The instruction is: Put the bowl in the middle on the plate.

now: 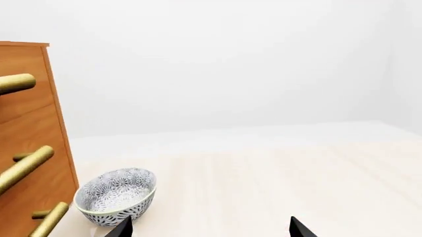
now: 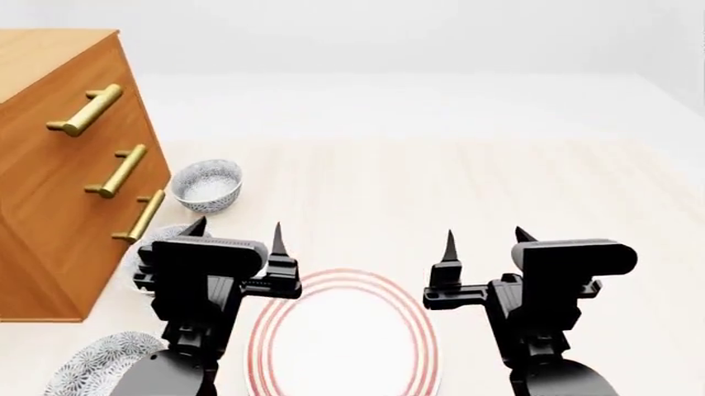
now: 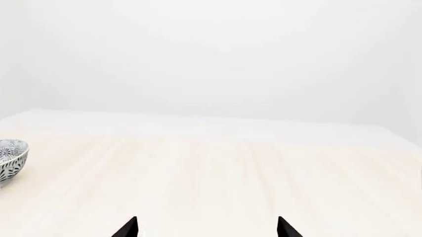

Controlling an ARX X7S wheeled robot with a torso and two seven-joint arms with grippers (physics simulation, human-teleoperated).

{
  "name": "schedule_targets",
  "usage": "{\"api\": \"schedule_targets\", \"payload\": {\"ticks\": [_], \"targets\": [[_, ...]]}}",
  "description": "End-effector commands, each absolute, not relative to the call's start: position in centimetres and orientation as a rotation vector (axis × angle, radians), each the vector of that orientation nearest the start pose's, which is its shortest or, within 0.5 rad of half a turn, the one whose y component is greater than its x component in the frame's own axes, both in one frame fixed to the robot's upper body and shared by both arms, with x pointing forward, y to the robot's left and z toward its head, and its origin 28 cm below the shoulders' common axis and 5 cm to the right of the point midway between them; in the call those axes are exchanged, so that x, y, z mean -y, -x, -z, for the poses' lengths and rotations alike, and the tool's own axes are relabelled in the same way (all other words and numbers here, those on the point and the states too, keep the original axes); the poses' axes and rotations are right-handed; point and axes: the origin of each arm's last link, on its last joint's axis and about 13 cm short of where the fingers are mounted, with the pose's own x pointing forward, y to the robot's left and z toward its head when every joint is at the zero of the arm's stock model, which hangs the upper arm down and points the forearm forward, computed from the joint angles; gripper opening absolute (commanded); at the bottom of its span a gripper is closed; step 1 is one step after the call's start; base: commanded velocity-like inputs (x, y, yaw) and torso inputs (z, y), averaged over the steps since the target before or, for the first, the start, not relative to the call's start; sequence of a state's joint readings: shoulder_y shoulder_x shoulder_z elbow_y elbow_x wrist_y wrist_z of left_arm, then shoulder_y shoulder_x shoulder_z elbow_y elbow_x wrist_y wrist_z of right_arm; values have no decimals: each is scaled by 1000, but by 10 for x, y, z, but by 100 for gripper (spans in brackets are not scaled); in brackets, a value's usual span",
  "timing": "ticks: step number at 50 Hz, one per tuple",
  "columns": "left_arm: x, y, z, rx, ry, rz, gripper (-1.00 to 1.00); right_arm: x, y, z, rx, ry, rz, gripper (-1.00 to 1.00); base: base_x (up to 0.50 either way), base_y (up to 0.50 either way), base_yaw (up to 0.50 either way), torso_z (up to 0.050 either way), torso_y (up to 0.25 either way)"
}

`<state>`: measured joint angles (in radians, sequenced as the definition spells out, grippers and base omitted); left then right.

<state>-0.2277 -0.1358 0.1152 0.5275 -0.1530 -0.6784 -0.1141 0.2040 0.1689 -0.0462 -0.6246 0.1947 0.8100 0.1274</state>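
Note:
Three patterned bowls line up along the dresser in the head view. The bowl in the middle [image 2: 154, 241] is mostly hidden behind my left gripper [image 2: 237, 229], which hovers open and empty just above and right of it. The far bowl [image 2: 206, 185] also shows in the left wrist view [image 1: 116, 196] and at the edge of the right wrist view [image 3: 10, 163]. The near bowl [image 2: 105, 363] sits at the bottom left. The red-ringed plate [image 2: 342, 334] lies between my arms. My right gripper [image 2: 484, 238] is open and empty over bare tabletop to the right of the plate. The left gripper [image 1: 209, 228] and right gripper [image 3: 206, 228] show only spread fingertips.
A wooden dresser [image 2: 55, 165] with brass handles [image 2: 119, 171] stands along the left, close to the bowls, and its front [image 1: 26, 148] fills one side of the left wrist view. The pale wooden tabletop [image 2: 441, 181] stretches ahead and to the right.

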Motion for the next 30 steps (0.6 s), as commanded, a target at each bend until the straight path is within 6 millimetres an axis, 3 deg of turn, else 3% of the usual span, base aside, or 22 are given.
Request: {"api": "schedule_targets", "payload": {"ticks": [1,12,16,17,21,24,27,30], "targets": [[-201,-231,-122,44,-33,80,100,108,-221,-128,-3,39,-25,100,0,0,0,0,0],[-203,-242,-155,-34,2,109,100,109,-223,-132,-14,44,-16,100,0,0,0,0,0],[-207,-257,-193,-74,-27,83,100,110,-223,-134,-10,50,-11,100,0,0,0,0,0],[-207,-257,-194,-74,-27,83,100,110,-223,-134,-10,50,-11,100,0,0,0,0,0],[-215,-270,-226,-201,-5,73,100,109,-223,-135,-10,57,-11,100,0,0,0,0,0],[-227,-288,-237,-322,-70,-33,100,108,-225,-136,-5,57,-16,100,0,0,0,0,0],[-223,-290,-248,-371,-80,69,100,108,-226,-135,-2,57,-21,100,0,0,0,0,0],[-227,-302,-250,-387,-118,41,100,107,-226,-134,-3,54,-24,100,0,0,0,0,0]]}}
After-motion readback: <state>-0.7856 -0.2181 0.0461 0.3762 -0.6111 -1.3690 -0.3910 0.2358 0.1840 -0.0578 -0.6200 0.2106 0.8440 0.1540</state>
